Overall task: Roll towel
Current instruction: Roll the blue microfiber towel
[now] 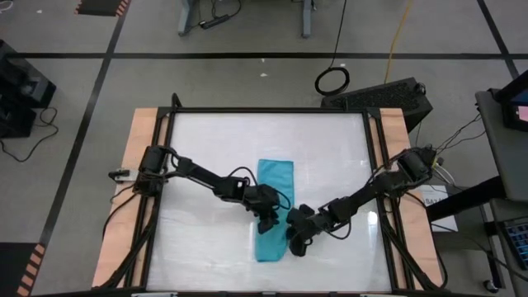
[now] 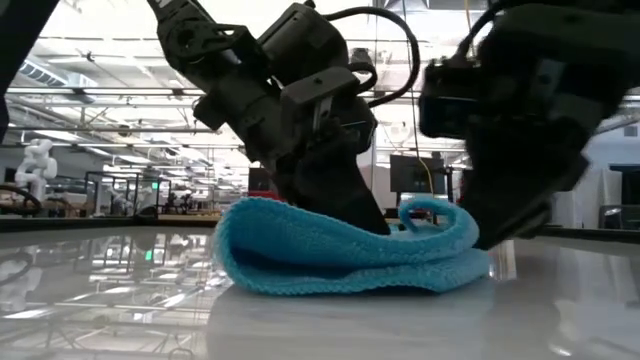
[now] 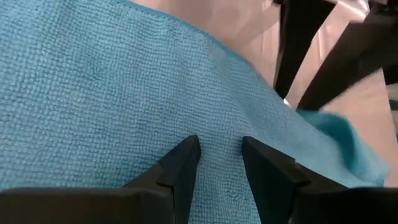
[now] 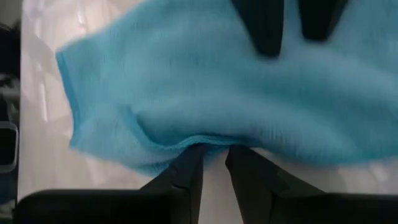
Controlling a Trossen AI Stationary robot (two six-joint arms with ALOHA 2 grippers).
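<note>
Left fingers: your left gripper [image 3: 217, 163] has its two fingers [image 3: 181, 165] a narrow gap apart, tips pressed down on the flat face of the towel [image 3: 112, 93]; cloth shows between them.
Right fingers: your right gripper [image 4: 214, 163] has its fingers nearly together, tips at the folded edge of the towel [image 4: 205, 99]; you can't tell whether they pinch it.
Towel: you see it lying in the lower middle of the high view, a long blue strip [image 1: 275, 177] running up and down the frame on the white table [image 1: 206, 140]; it is folded lengthwise.
Fold, low view: the towel [image 2: 340, 260] sits centre frame, doubled over, a small curl standing up at its right end.
Left gripper, high view: centre of the frame [image 1: 266, 221], over the strip's left edge.
Right gripper, high view: just lower right of it [image 1: 295, 243], at the strip's lower right edge.
</note>
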